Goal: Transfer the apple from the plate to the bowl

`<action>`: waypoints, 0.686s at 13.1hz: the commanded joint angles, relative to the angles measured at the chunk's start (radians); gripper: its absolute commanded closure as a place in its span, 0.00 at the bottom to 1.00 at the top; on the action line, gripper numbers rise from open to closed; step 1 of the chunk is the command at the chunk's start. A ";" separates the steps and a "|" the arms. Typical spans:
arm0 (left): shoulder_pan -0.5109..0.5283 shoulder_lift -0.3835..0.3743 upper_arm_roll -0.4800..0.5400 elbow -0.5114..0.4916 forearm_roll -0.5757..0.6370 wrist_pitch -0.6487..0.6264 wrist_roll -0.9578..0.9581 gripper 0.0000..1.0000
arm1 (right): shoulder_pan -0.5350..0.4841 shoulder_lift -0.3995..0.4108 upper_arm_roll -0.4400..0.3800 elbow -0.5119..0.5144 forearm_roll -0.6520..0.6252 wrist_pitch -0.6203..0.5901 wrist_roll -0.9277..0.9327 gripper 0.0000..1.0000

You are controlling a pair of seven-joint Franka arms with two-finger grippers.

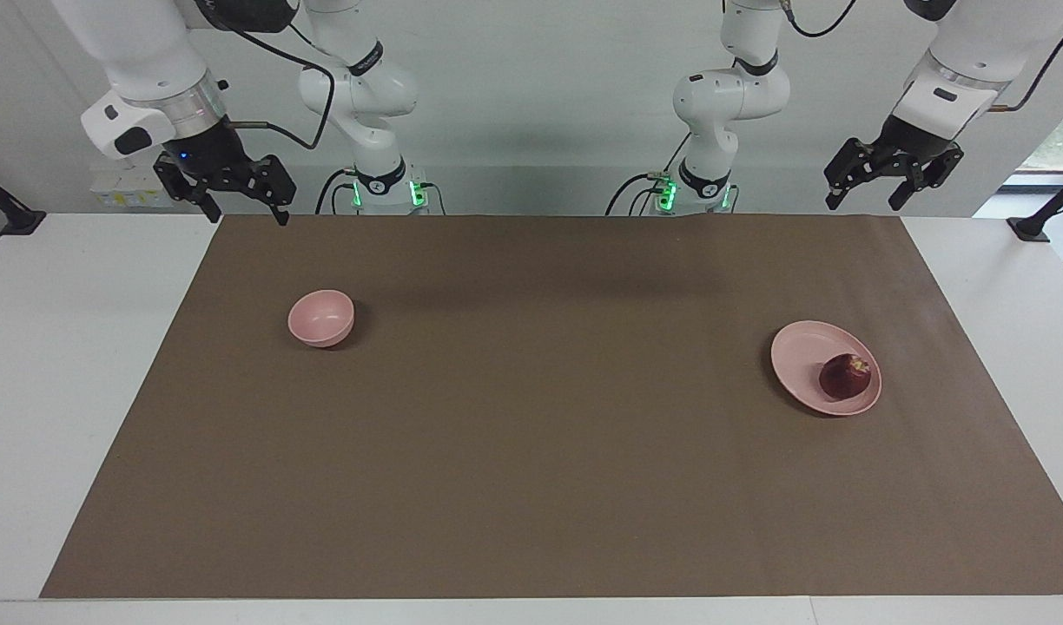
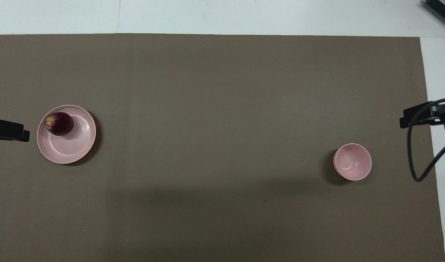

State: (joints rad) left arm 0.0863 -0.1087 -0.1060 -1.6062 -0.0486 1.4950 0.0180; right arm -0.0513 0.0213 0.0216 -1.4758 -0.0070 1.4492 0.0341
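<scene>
One dark red apple [image 1: 846, 376] sits on the single flat pink plate [image 1: 801, 351] toward the left arm's end of the surface [image 1: 531, 486], well apart from one small deep pink bowl [image 1: 321, 318] toward the right arm's end. Two claws hang with fingers spread wide and empty, the left claw [image 1: 868, 201] over the middle of the mat's left edge, the right claw [image 1: 247, 215] over the middle of the right edge. Smooth brown matting covers the surface between them.

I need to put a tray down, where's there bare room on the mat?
The brown mat is bare between the bowl and the plate holding the apple. Nowhere is crowded.
</scene>
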 commanded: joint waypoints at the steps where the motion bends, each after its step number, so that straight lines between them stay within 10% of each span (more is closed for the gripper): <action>1: -0.007 0.001 -0.004 0.009 -0.013 0.001 0.002 0.00 | -0.010 -0.011 0.008 -0.006 0.001 -0.007 -0.002 0.00; 9: -0.007 -0.003 -0.008 0.003 -0.014 -0.013 -0.001 0.00 | -0.010 -0.011 0.008 -0.006 0.001 -0.006 -0.002 0.00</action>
State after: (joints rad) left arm 0.0847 -0.1087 -0.1147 -1.6062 -0.0519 1.4928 0.0177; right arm -0.0513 0.0213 0.0215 -1.4758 -0.0070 1.4492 0.0341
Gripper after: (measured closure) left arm 0.000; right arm 0.000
